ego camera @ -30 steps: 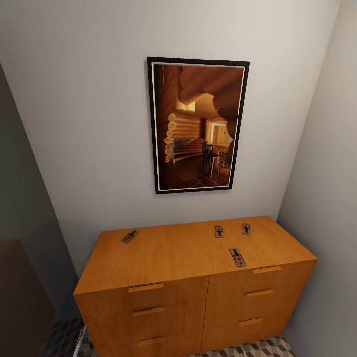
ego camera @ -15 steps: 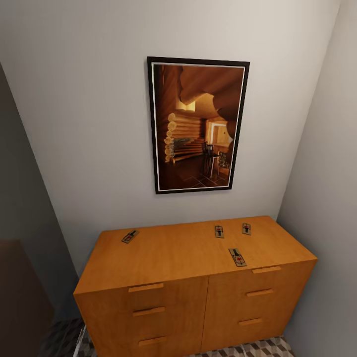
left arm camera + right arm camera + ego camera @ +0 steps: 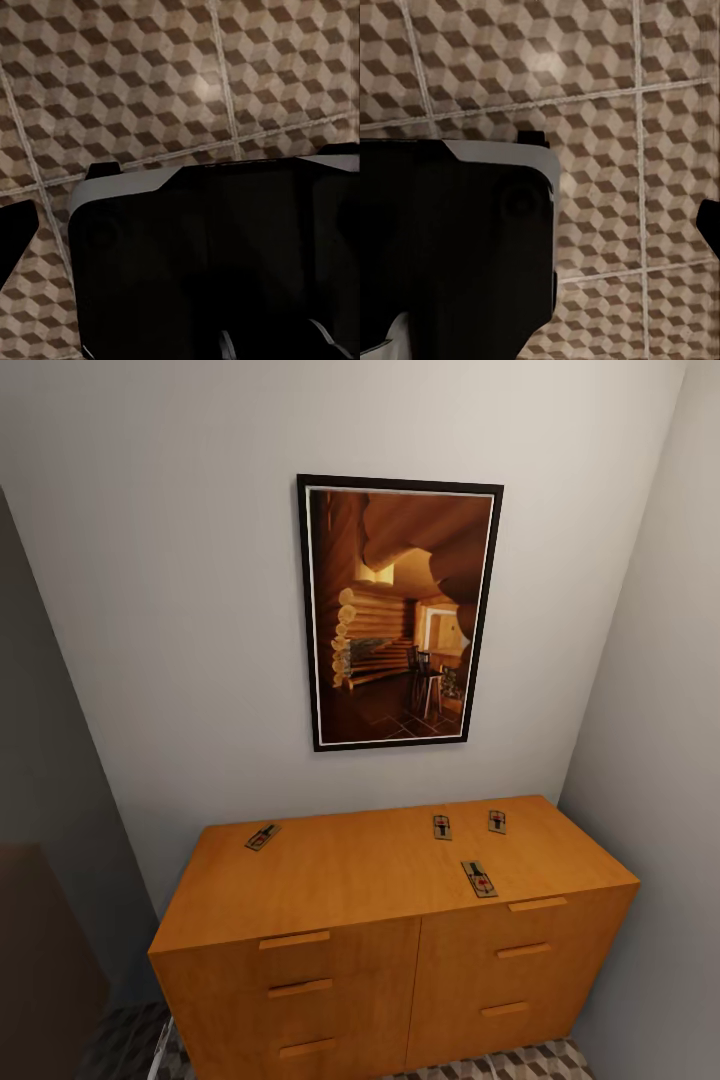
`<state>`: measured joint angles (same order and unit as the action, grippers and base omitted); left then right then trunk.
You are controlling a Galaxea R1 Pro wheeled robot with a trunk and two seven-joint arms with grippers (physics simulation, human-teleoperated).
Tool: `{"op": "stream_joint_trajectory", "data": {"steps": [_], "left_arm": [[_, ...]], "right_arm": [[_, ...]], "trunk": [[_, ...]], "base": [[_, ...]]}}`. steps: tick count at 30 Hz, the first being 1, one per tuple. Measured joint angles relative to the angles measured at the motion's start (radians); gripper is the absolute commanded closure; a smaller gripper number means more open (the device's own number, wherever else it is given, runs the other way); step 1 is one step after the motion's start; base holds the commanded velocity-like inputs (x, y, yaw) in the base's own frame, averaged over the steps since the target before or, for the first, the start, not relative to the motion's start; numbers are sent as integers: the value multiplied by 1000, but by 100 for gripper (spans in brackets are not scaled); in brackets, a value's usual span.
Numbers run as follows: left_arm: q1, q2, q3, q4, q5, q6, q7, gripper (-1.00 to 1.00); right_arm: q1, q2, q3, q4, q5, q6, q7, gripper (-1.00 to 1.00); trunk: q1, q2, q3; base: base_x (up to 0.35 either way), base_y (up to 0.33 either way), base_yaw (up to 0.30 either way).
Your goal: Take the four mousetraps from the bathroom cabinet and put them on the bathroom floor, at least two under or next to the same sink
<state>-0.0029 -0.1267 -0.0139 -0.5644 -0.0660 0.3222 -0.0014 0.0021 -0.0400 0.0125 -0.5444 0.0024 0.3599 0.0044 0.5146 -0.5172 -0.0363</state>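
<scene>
1. Four mousetraps lie flat on top of the cabinet (image 3: 400, 920): one (image 3: 262, 837) near its back left corner, two (image 3: 442, 827) (image 3: 497, 821) side by side toward the back right, one (image 3: 479, 879) near the front right edge.
2. A framed picture (image 3: 398, 612) hangs on the wall above.
3. Both wrist views look down at the cube-patterned bathroom floor (image 3: 150, 82) past the robot's dark base (image 3: 450, 247); whether either tool is spread or pressed together cannot be told.

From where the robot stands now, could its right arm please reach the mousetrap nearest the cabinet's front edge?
Probably not yet. That mousetrap lies uncovered on the cabinet top, but the right wrist view looks down at the bathroom floor, so the arm seems to hang low.
</scene>
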Motion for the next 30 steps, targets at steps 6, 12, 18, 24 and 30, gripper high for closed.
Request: {"op": "stream_joint_trajectory", "data": {"steps": [6, 12, 18, 24, 30], "left_arm": [[1, -26, -5, -146, -9, 122, -4, -100], [0, -32, -32, -288, -9, 215, -10, -100], [0, -36, -124, -458, -8, 318, -40, -100], [1, -37, -205, -608, -4, 405, -69, -100], [-2, -43, -244, -746, -2, 504, -85, -100]], "right_arm": [[-1, -46, -4, -148, -4, 87, 1, -100], [-1, -78, -10, -232, -4, 136, 1, -100], [-1, -107, -35, -342, -5, 205, 0, -100], [-1, -120, -60, -467, -5, 276, 0, -100], [-1, -127, -88, -615, -5, 379, 0, -100]], "trunk": [[0, 0, 0], [0, 0, 0], [0, 0, 0], [0, 0, 0], [0, 0, 0]], "base": [[0, 0, 0], [0, 0, 0], [0, 0, 0], [0, 0, 0], [0, 0, 0]]}}
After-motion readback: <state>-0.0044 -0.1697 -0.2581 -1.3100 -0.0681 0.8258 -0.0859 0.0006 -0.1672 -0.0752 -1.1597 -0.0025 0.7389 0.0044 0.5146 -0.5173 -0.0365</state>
